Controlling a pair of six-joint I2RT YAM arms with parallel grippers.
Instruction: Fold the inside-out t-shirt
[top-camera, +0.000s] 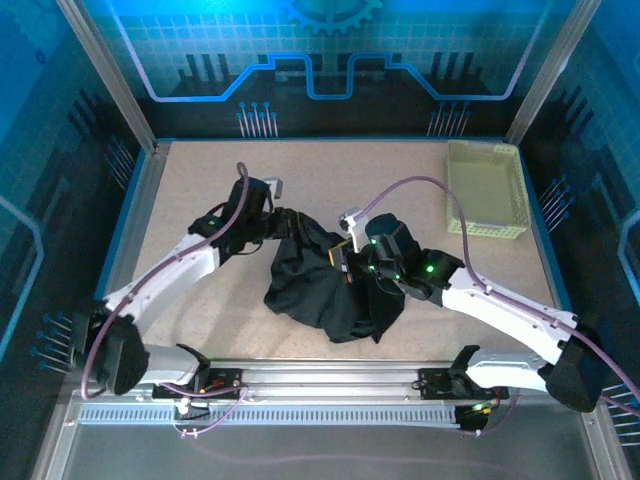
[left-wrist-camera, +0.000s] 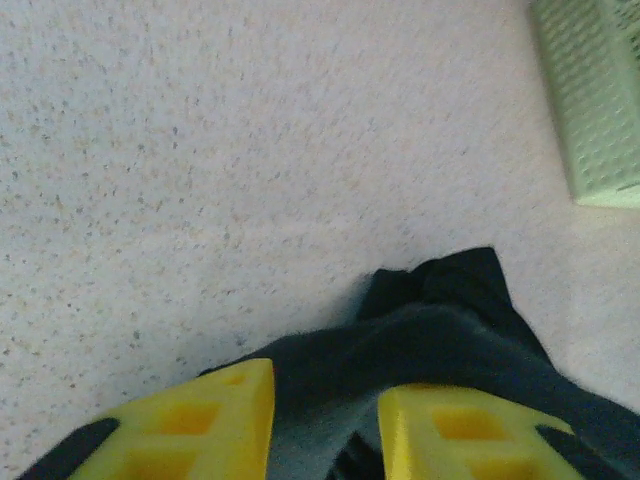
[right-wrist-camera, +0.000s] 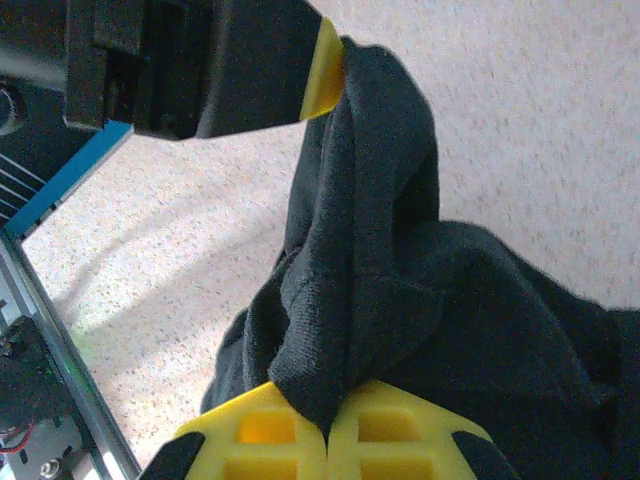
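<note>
Here, the inside-out t-shirt (top-camera: 330, 285) is seen bunched in the middle of the table (top-camera: 200, 300), between the two arms.
A fold of it is pinched by the right gripper (right-wrist-camera: 328, 428), jaws pressed together on the cloth. The left gripper (left-wrist-camera: 325, 405) is held with jaws apart, cloth lying between its fingers (left-wrist-camera: 215, 415). The basket (top-camera: 487, 190) is set well apart, at the far right corner.
</note>
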